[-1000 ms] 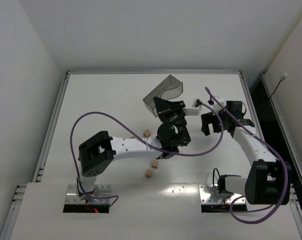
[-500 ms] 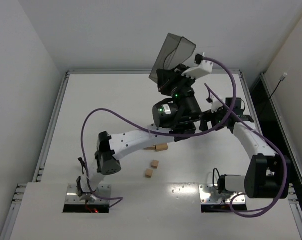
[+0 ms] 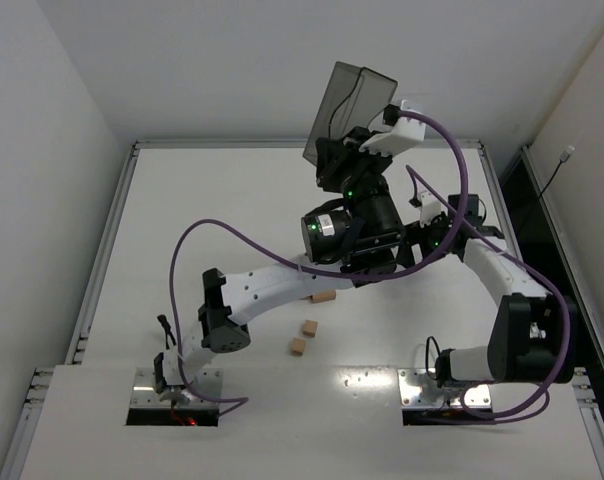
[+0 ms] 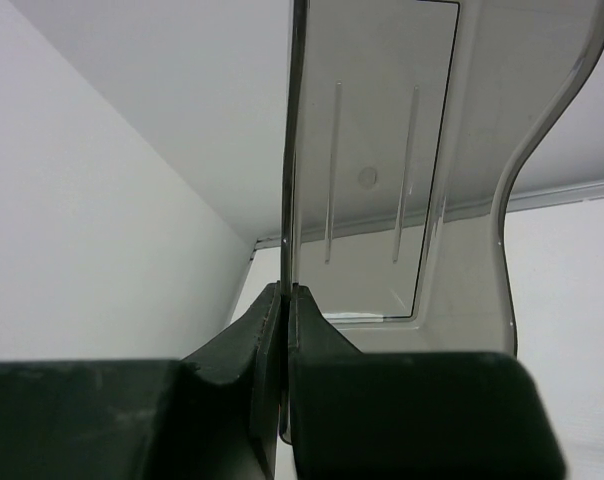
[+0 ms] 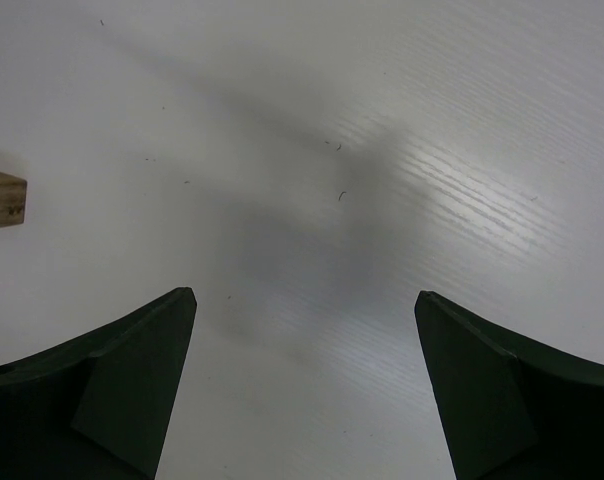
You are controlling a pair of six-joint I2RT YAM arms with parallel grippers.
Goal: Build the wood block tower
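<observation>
My left gripper (image 3: 329,152) is raised high over the back of the table, shut on the wall of a grey translucent tray (image 3: 350,103). In the left wrist view the left gripper (image 4: 283,300) pinches the thin wall edge, and the tray (image 4: 382,180) stands upright against the back wall. Three tan wood blocks lie apart on the table: one (image 3: 325,296) under the left arm, one (image 3: 309,327) below it, one (image 3: 298,345) nearest. My right gripper (image 5: 304,296) hangs open over bare table, with a block's edge (image 5: 0,198) at its left. No tower is in view.
The raised left arm (image 3: 347,230) crosses the middle of the table and hides only the right gripper's fingertips in the top view. A purple cable (image 3: 197,240) loops out to the left. A rail (image 3: 112,240) borders the table.
The left arm has swung up and back, lifting the tray higher above the table. Another block near the arm now shows. The right gripper has stayed open.
</observation>
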